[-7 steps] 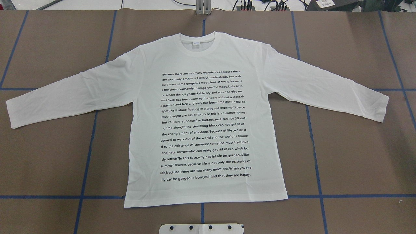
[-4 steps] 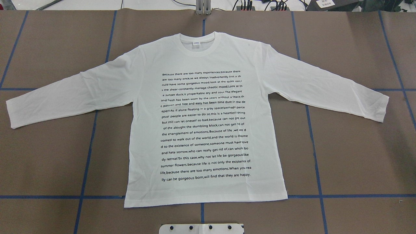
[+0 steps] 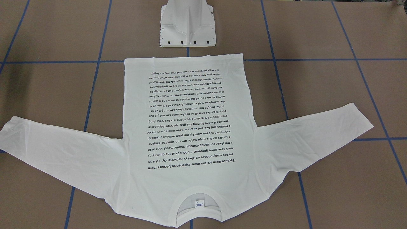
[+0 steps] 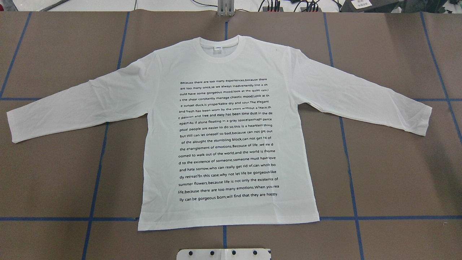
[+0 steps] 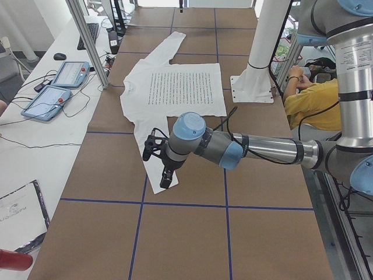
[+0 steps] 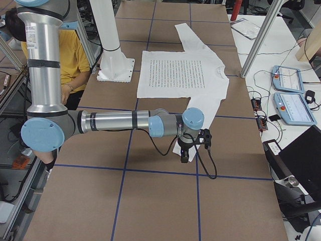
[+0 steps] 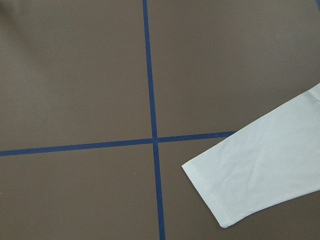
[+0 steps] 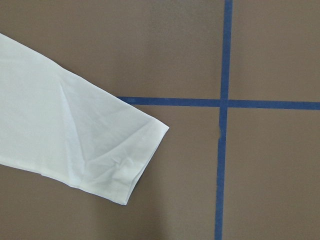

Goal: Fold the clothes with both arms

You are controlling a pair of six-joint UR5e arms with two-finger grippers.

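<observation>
The clothes are one white long-sleeved T-shirt [image 4: 223, 65] with black text lines, lying flat and face up on the brown table, both sleeves spread out; it also shows in the front-facing view [image 3: 190, 178]. Its collar points away from the robot. In the exterior left view my left gripper [image 5: 166, 179] hangs over the near sleeve end. The left wrist view shows that cuff [image 7: 250, 180] but no fingers. In the exterior right view my right gripper [image 6: 184, 155] hovers over the other sleeve end, whose cuff [image 8: 100, 150] shows in the left part of the right wrist view. Both grippers are open.
The white pedestal base [image 3: 187, 28] stands just behind the shirt's hem. Blue tape lines [image 4: 97, 180] grid the table. A side table with tablets [image 5: 58, 87] and metal posts [image 5: 87, 41] runs along the far edge. A person in a yellow shirt [image 5: 315, 99] sits behind the robot.
</observation>
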